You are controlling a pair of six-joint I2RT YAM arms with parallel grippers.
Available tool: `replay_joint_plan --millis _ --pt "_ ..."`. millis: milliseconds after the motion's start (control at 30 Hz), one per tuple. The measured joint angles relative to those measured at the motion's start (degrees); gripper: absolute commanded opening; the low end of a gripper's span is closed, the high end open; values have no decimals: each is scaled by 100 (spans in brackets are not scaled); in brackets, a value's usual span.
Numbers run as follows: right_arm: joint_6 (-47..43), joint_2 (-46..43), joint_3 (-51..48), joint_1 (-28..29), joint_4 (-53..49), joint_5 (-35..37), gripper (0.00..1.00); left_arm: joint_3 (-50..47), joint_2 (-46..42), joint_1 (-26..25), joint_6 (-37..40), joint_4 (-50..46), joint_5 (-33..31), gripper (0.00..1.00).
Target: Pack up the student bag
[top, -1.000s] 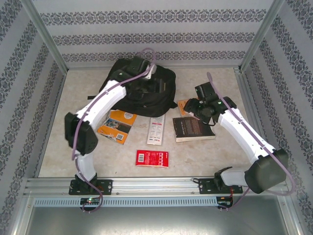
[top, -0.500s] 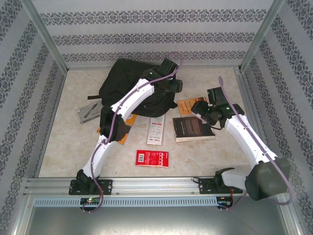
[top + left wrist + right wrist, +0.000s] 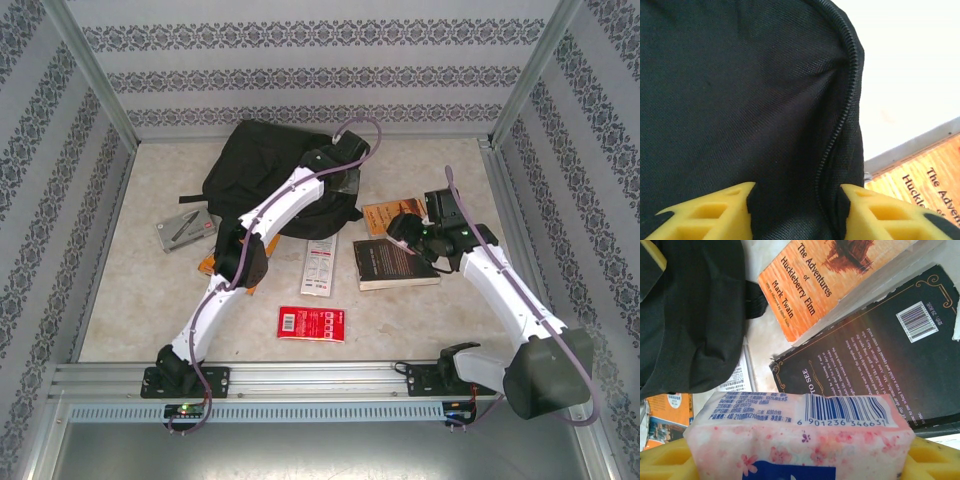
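Note:
The student bag is a black fabric backpack lying at the back of the table, left of centre. My left gripper reaches over its right edge. In the left wrist view the yellow fingers stand on either side of a fold of the student bag beside its zipper, with the left gripper closing on that fabric. My right gripper hovers right of the bag over the books, and the right gripper is shut on a pink flowered tissue pack.
An orange Huckleberry Finn book and a dark-covered book lie under the right gripper. A white leaflet, a red pack, another orange book and a grey case lie on the table in front of the bag.
My left arm came down to the bag's right edge and its jaws closed in on the fabric. The right gripper kept the tissue pack and shifted slightly.

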Motion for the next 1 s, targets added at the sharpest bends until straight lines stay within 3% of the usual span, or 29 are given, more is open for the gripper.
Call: replay_joint_plan --millis 100,200,400,600,933,967,1000 --pt "0 -85 -68 4 57 -26 60 15 0 2 46 7 -66 11" --pt "0 -155 -105 33 81 -22 59 17 -2 11 39 4 -37 0" --pt "2 -225 -136 273 127 33 58 15 -236 63 22 0 271 0" --pt "2 -234 7 389 118 33 57 -39 -1040 210 39 -83 654 0" --pt "-7 214 1491 920 319 -118 58 -382 -2559 586 240 -140 1025 0" --pt "-13 343 1720 968 326 -120 58 -433 -2636 586 271 -133 1071 4" --pt "-15 446 1912 990 343 -114 58 -518 -2702 586 299 -136 1128 19"
